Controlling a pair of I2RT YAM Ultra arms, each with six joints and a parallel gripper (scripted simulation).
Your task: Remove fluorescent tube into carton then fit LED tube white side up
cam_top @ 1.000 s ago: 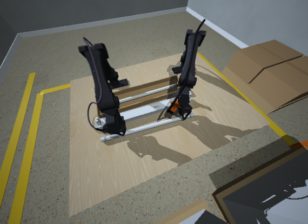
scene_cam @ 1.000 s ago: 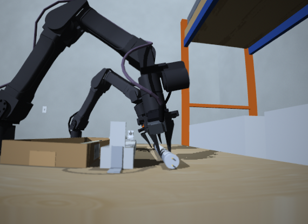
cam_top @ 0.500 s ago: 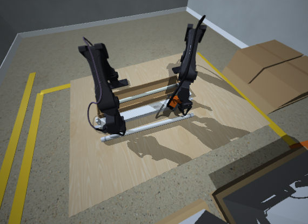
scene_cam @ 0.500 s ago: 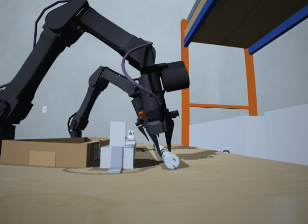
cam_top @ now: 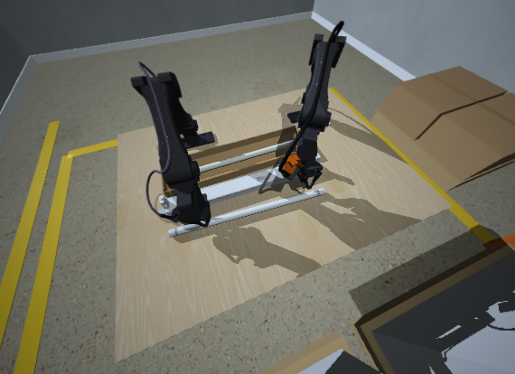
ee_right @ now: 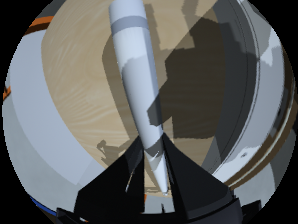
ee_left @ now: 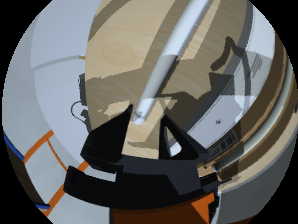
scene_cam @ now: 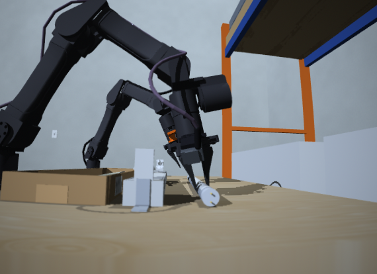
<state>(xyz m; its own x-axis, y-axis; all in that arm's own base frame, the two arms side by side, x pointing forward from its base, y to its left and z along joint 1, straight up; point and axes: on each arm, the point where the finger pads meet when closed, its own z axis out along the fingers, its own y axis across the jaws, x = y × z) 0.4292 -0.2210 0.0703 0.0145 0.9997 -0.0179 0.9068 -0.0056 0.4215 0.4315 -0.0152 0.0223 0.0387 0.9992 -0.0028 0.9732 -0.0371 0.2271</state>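
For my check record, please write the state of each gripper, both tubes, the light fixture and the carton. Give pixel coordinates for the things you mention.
Left gripper (cam_top: 311, 184) (scene_cam: 179, 166) (ee_left: 148, 111): open, holding nothing.
Right gripper (cam_top: 204, 223) (scene_cam: 201, 186) (ee_right: 154, 142): shut on the LED tube.
LED tube (cam_top: 253, 210) (scene_cam: 209, 195) (ee_left: 165, 75) (ee_right: 137, 85): out of the fixture; bench contact unclear.
Old tube (cam_top: 244, 156) (ee_left: 272, 122): inside the carton; floor contact unclear.
Light fixture (cam_top: 235, 188) (scene_cam: 129, 192) (ee_left: 215, 117) (ee_right: 267, 90): no tube fitted.
Carton (cam_top: 248, 143) (scene_cam: 20, 186) (ee_left: 280, 65) (ee_right: 289, 102): upright, open-topped, on the bench.

No legible text, brand or number. The light fixture (ee_left: 202, 131) bears a barcode-like marking (ee_left: 228, 142), characters illegible. The carton (scene_cam: 20, 188) carries a pale label (scene_cam: 118, 184) on its side, likewise illegible.
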